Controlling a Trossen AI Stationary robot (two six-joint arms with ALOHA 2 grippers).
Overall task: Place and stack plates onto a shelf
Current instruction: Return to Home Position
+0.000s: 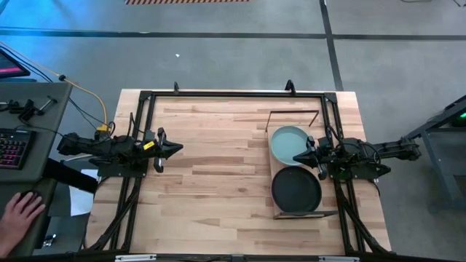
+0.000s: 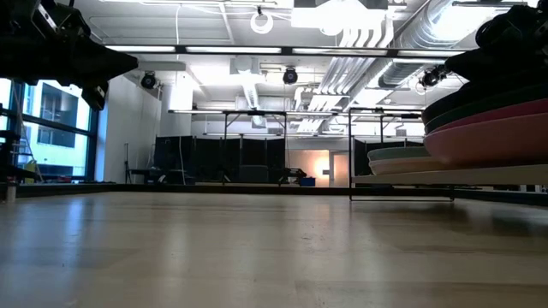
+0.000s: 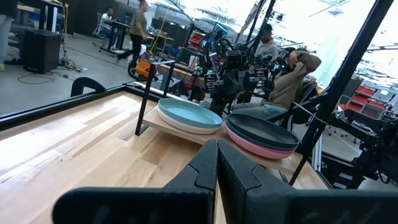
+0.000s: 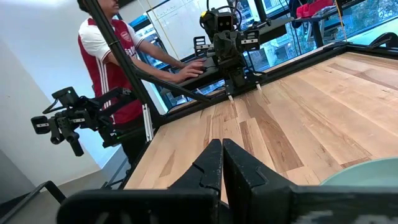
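The shelf (image 1: 275, 212) stands on the table's right side and bears two stacks of plates. The far stack has the pale teal plate (image 1: 286, 142) on top, resting on a cream one (image 3: 180, 126). The near stack has a dark plate (image 1: 296, 191) on top, with pink and magenta plates (image 2: 488, 141) under it. My right gripper (image 1: 297, 157) is shut and hovers over the teal plate's near edge, pointing toward the table's left. My left gripper (image 1: 175, 150) is shut above the table's left part, pointing right toward the shelf (image 3: 155, 126).
Bare plank tabletop (image 1: 218, 182) lies between the two arms. The black frame (image 1: 233, 93) runs along the table's edges. A person's hand (image 1: 22, 212) rests beside a keyboard (image 1: 11, 149) left of the table, and people (image 3: 292, 68) sit or stand in the room behind.
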